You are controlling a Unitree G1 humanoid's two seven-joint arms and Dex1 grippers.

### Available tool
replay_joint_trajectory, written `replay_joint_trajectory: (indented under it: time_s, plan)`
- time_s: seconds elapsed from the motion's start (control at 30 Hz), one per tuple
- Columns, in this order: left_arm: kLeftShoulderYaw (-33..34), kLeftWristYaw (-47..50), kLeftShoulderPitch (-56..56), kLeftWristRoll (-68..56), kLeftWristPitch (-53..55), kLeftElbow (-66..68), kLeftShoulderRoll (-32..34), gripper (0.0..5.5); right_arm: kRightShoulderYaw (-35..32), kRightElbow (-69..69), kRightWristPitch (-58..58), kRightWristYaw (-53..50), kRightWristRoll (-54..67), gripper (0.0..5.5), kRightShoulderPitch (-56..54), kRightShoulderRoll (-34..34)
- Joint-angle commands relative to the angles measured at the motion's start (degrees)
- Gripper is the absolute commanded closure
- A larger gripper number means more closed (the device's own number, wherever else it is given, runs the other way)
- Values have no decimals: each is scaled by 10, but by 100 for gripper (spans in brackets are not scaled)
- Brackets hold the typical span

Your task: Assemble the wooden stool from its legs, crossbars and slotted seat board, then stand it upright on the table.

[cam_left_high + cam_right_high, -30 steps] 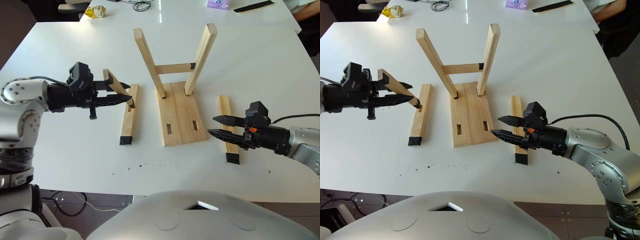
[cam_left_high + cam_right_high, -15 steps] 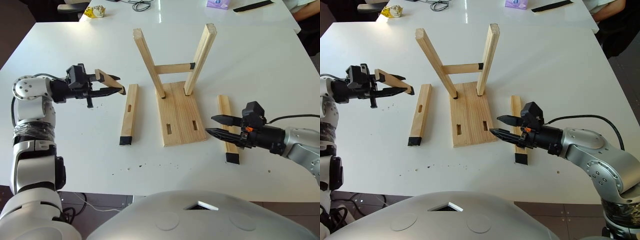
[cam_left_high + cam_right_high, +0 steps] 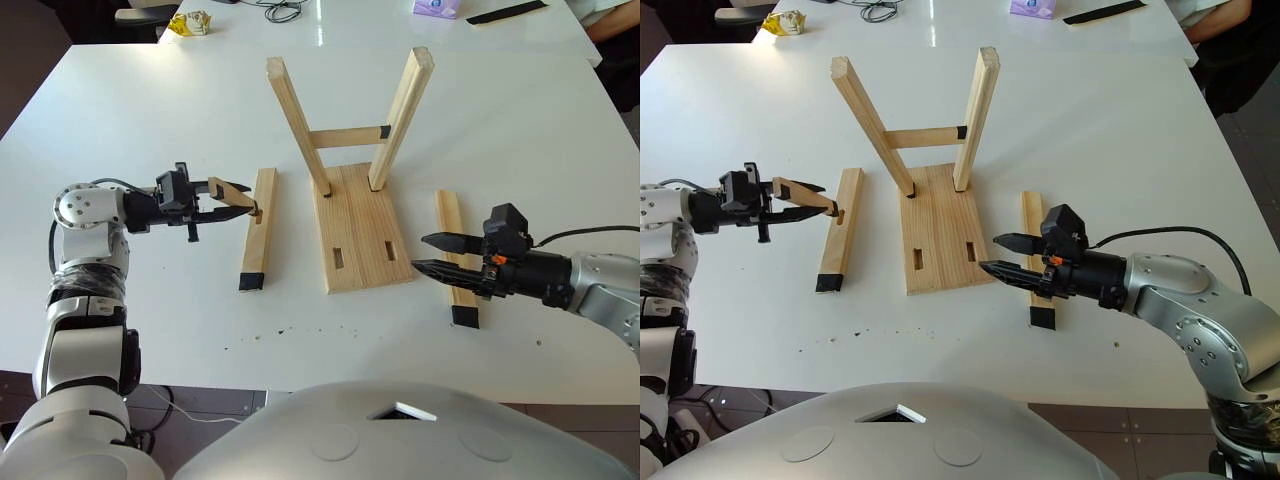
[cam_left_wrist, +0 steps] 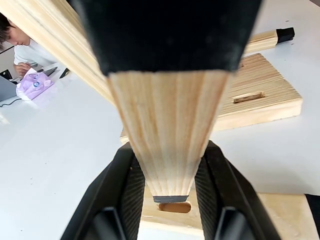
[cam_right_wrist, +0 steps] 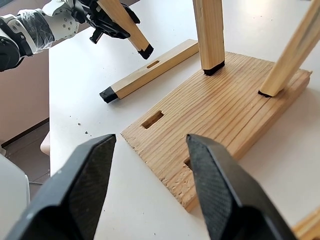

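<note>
The slotted seat board (image 3: pixel 362 240) lies flat mid-table, with two legs standing in its far slots and joined by a crossbar (image 3: pixel 348 136). A loose leg (image 3: pixel 259 226) lies to its left and another loose leg (image 3: pixel 455 258) to its right. My left gripper (image 3: pixel 238 200) is shut on a short crossbar (image 4: pixel 167 140), whose tip hangs just over the slot (image 4: pixel 174 206) in the left loose leg. My right gripper (image 3: pixel 430 255) is open with nothing in it. It hovers low over the right loose leg, by the seat board's (image 5: pixel 220 120) near right corner.
A yellow packet (image 3: pixel 190 22), cables and a purple pack (image 3: pixel 437 8) sit at the table's far edge. Dark specks (image 3: pixel 290 328) dot the near part of the table. White table surface lies open on both outer sides of the loose legs.
My left arm drew back, then brought the crossbar down so its tip is at the left leg's slot. The right gripper has barely moved.
</note>
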Motion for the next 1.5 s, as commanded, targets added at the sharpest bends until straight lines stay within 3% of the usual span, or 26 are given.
replay_joint_trajectory:
  time_s: [0.03, 1.03, 1.37, 1.5]
  plan:
    - [5, 6, 6, 13, -20, 17, -11, 419, 6, 7, 3, 9, -7, 290, -14, -11]
    - [-21, -3, -42, 35, -83, 85, 1, 419, 15, -8, 5, 0, -7, 290, -1, 4]
    - [-49, -4, 5, 36, -86, 87, 21, 419, 10, -13, 10, 0, -2, 290, 1, 2]
    - [-62, -3, 38, 5, -39, 39, 29, 419, 3, -18, 13, -1, 2, 290, 8, 0]
